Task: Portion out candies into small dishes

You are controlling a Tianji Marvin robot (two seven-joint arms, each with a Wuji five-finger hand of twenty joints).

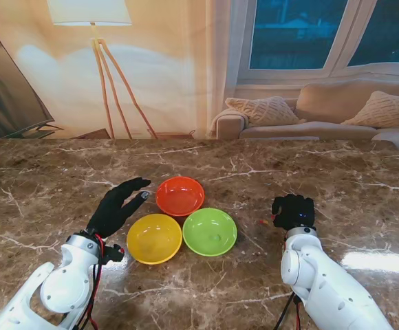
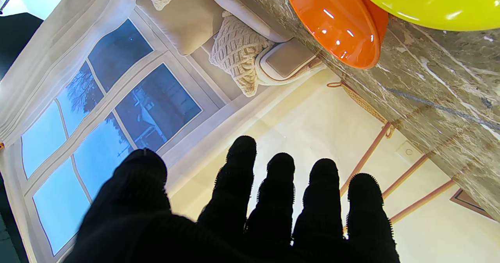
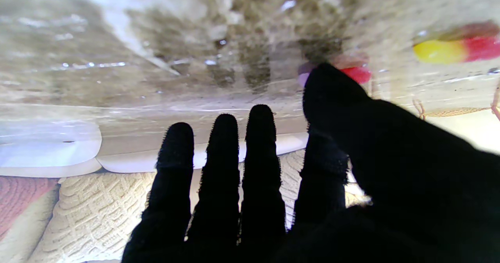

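Orange dish (image 1: 179, 195), yellow dish (image 1: 154, 238), green dish (image 1: 209, 232) clustered, left hand (image 1: 119, 206) spread empty, right hand (image 1: 294, 211) flat, fingers apart, beside candies (image 3: 453, 48), long axis unclear.

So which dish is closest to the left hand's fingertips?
The orange dish, the farthest of the three from me. The left hand's fingertips reach almost to its rim, while the yellow dish sits beside the wrist and the green dish lies further right.

Brown marble table (image 1: 41, 192) with white veining, floor lamp (image 1: 93, 20) on wooden tripod legs, beige sofa (image 1: 337, 113) with knitted cushions (image 1: 261, 110), window (image 1: 323, 31) behind.
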